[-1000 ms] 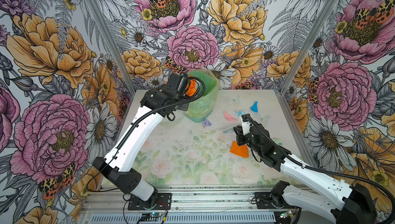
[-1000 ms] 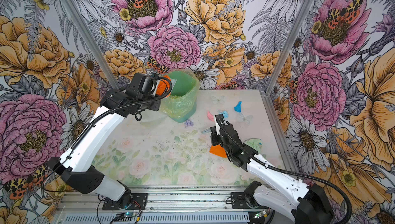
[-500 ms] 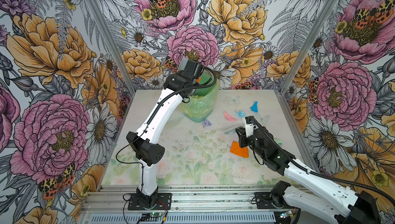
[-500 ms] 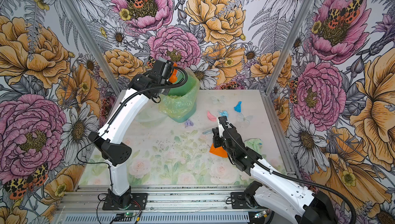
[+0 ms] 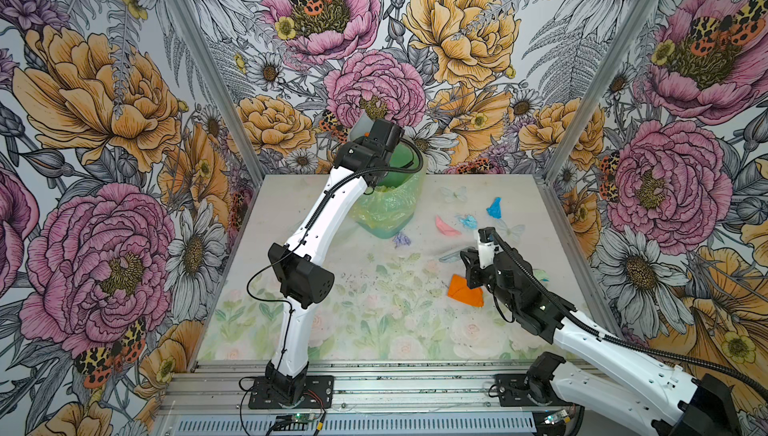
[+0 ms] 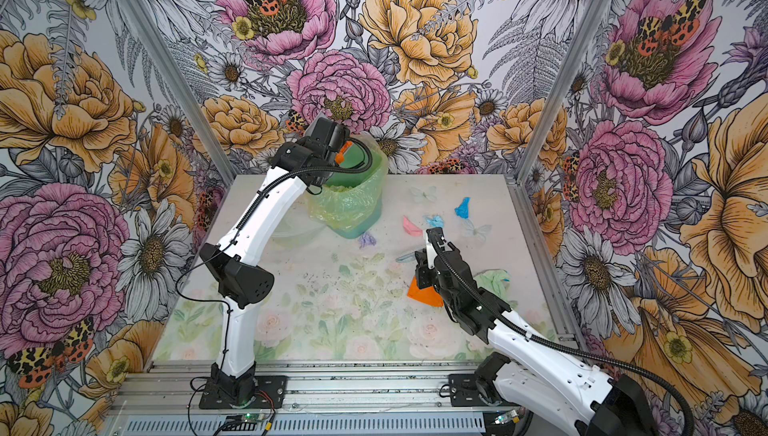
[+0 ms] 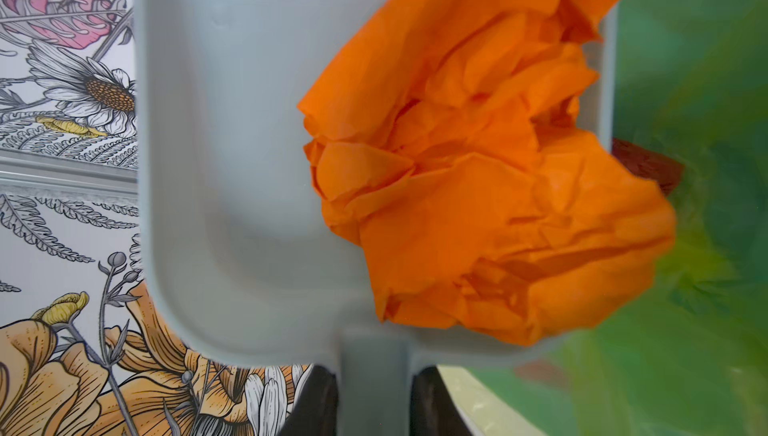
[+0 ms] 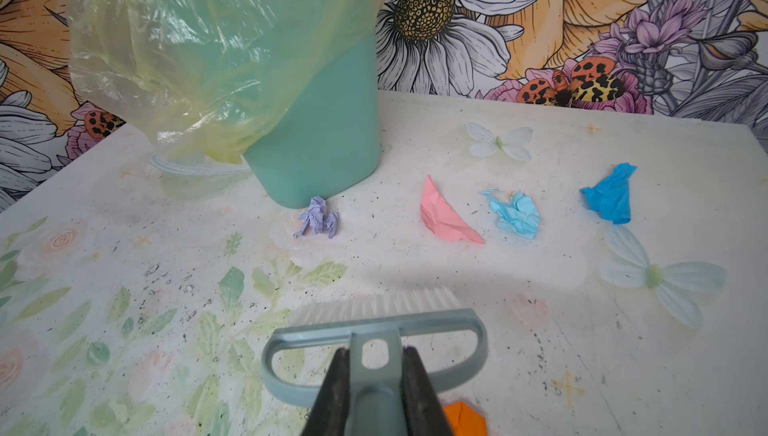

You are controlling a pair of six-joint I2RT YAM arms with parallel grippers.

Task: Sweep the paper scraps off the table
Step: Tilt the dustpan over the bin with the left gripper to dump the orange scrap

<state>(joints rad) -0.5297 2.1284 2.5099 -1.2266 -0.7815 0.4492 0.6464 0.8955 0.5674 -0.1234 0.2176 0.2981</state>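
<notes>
My left gripper (image 7: 376, 392) is shut on the handle of a grey dustpan (image 7: 257, 163), held high at the rim of the green bag-lined bin (image 5: 390, 205). A big crumpled orange paper scrap (image 7: 478, 188) lies in the pan and hangs over its side towards the bin's inside. My right gripper (image 8: 376, 367) is shut on the grey-blue brush (image 8: 374, 330), whose white bristles are held above the table (image 5: 374, 330). Beyond the brush lie lilac (image 8: 318, 218), pink (image 8: 442, 217), light blue (image 8: 517, 213) and blue (image 8: 611, 197) scraps. An orange scrap (image 5: 463, 290) lies beside the right wrist, a pale green one (image 6: 492, 282) behind it.
The bin stands at the back of the table, slightly left of the middle, its yellowish bag (image 8: 199, 59) hanging over the rim. A clear round dish (image 6: 299, 232) lies left of the bin. Flowered walls close three sides. An aluminium rail (image 5: 395, 375) runs along the front.
The left arm has folded its elbow and swung the dustpan with the orange scrap towards the back, from beside the bin to its rim. The right arm and brush have barely moved.
</notes>
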